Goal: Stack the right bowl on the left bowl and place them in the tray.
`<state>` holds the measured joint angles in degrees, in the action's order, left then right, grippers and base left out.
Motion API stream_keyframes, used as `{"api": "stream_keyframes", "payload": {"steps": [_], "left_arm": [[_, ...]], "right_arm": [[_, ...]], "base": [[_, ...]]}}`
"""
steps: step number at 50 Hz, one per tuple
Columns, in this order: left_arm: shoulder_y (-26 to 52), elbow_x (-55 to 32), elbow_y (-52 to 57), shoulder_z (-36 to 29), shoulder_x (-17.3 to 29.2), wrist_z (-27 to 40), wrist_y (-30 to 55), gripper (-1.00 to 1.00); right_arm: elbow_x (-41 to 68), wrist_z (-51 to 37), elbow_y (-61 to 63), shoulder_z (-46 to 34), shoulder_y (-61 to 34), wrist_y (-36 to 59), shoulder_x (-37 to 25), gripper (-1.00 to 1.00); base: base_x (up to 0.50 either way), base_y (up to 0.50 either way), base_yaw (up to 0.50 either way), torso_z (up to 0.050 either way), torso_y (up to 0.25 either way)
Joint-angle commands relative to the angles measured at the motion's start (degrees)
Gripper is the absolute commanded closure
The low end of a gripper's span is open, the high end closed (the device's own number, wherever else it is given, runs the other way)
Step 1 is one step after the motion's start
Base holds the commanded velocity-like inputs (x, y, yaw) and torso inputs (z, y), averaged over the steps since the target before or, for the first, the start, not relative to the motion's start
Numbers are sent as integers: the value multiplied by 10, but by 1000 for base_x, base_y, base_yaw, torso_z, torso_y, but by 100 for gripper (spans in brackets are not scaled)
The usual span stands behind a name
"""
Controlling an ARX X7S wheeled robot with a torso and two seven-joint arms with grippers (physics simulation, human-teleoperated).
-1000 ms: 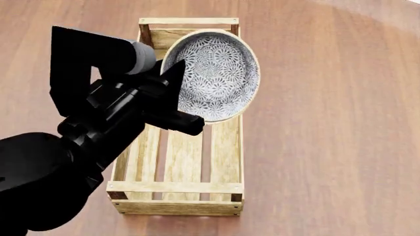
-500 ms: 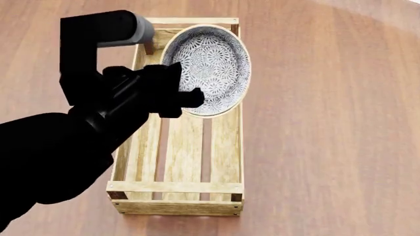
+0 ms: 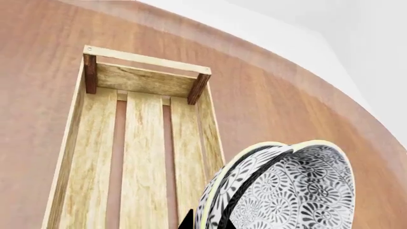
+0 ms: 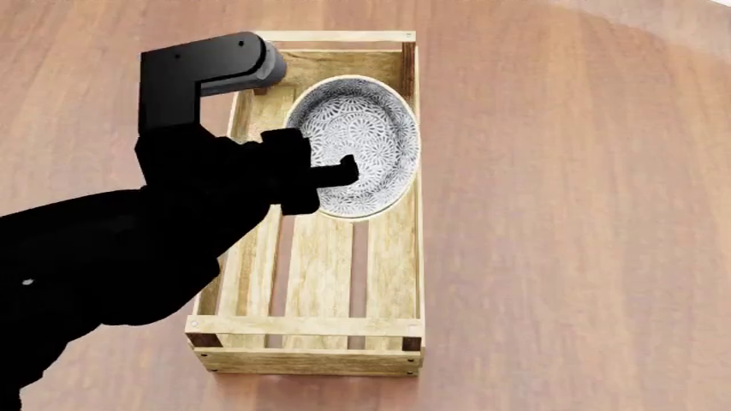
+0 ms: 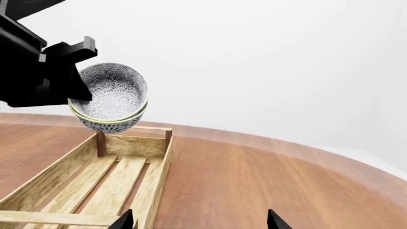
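Two patterned black-and-white bowls (image 4: pixel 363 128) sit nested one inside the other, tilted, with my left gripper (image 4: pixel 331 175) shut on their near rim. They hang over the far end of the light-wood tray (image 4: pixel 320 274). In the left wrist view the double rim of the bowls (image 3: pixel 286 191) sits between the black fingertips of my left gripper (image 3: pixel 210 222), with the tray (image 3: pixel 143 143) beneath. From the right wrist view the bowls (image 5: pixel 114 98) hover just above the far wall of the tray (image 5: pixel 114 186). My right gripper (image 5: pixel 200 222) is open with nothing in it, beside the tray's near corner.
The tray lies lengthwise on a brown wooden tabletop (image 4: pixel 571 214). The table's curved edge (image 5: pixel 305 148) runs behind the tray, with white background beyond. My black left arm (image 4: pixel 115 257) covers the tray's left wall in the head view.
My left arm has carried the nested bowls downward and slightly away over the tray's far end; the bowls look smaller in the head view now. The grip on the rim is unchanged.
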<state>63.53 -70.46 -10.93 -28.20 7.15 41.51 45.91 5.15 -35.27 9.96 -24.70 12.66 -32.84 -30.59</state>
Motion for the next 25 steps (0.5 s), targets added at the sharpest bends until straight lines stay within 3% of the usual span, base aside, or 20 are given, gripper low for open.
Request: {"api": "stream_keyframes", "payload": {"steps": [1, 25], "left_arm": [[9, 27, -25, -9, -19, -24, -5, 100], [15, 48, -61, -39, -17, -35, -23, 100]], "right_arm": [[-9, 13, -2, 9, 4, -6, 10, -100], [-11, 14, -16, 5, 4, -13, 12, -100]], "base": [[0, 0, 0, 0, 10], [0, 0, 0, 0, 1]]}}
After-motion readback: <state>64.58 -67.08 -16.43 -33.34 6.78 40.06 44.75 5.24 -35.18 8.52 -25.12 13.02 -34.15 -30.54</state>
